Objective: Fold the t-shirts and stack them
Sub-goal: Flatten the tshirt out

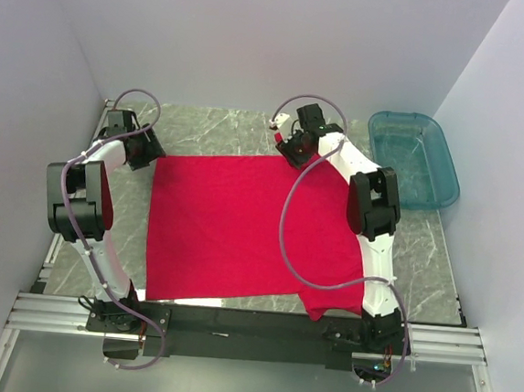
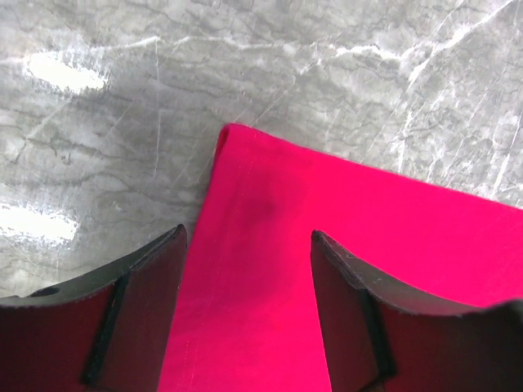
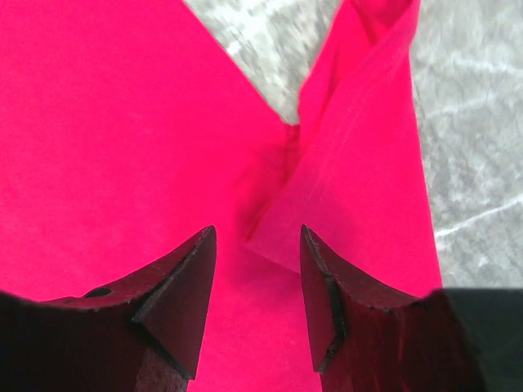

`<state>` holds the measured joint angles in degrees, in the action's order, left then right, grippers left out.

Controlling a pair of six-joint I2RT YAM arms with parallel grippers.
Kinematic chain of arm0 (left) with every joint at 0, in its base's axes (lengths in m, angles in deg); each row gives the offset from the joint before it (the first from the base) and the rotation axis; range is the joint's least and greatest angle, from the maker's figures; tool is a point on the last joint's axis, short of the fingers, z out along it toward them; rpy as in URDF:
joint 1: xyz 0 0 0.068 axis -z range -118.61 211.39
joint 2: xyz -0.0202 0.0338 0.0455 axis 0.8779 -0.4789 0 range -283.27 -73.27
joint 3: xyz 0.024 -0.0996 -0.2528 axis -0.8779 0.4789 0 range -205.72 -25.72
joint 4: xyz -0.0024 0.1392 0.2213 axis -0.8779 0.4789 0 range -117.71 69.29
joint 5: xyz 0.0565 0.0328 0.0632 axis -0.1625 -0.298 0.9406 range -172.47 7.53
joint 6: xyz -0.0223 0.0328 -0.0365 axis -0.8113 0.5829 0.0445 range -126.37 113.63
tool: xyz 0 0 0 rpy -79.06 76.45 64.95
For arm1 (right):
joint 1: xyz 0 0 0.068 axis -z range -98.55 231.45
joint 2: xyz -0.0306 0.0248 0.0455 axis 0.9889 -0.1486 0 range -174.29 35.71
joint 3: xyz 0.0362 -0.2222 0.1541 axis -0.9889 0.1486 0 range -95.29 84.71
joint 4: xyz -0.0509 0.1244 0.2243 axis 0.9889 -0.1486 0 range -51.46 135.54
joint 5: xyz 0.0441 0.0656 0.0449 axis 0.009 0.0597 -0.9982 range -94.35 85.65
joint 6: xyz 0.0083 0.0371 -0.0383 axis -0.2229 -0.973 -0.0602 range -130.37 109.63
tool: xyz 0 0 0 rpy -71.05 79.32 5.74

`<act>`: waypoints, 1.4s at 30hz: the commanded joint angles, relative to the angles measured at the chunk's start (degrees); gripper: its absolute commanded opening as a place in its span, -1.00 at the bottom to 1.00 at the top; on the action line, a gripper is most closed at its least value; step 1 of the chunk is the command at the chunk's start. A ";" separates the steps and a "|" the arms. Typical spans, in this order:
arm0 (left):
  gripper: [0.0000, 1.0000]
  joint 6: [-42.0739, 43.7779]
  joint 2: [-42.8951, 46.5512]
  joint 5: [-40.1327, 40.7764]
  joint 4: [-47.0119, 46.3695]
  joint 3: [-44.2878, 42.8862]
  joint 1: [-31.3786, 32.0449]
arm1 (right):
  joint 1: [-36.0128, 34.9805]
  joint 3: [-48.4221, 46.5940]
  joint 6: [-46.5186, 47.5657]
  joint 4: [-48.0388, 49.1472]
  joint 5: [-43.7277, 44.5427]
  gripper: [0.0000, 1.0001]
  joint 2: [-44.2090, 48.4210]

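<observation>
Red cotton t-shirt (image 1: 241,231) lies spread flat in the middle of the grey marble table (image 1: 213,127), its near side edge by the arms' bases. The left gripper (image 2: 245,237) hangs over the shirt's far left corner with its fingers apart, gripping nothing (the corner shows between them). The right gripper (image 3: 257,233) is at the far right edge, about half open, above a folded sleeve (image 3: 359,163). A teal tub (image 1: 412,159) sits well right of the shirt.
</observation>
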<state>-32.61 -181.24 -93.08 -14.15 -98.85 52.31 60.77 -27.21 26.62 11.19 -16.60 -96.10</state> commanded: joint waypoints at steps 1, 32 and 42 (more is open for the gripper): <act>0.36 1.28 0.30 0.94 -0.82 -2.55 -0.32 | 0.38 -3.66 -1.92 -1.33 3.90 0.05 -0.99; 0.36 1.28 -2.69 4.19 0.50 -6.77 -0.50 | 0.56 -3.31 -2.19 0.16 5.22 -0.95 -0.21; 0.08 4.00 -9.28 2.44 3.93 -13.89 -0.41 | 1.09 -2.52 -3.77 0.68 3.20 -0.99 1.29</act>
<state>-30.78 -189.54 -89.22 -11.55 -109.84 52.09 61.33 -30.33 23.75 9.99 -12.30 -98.96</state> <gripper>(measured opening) 0.562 0.012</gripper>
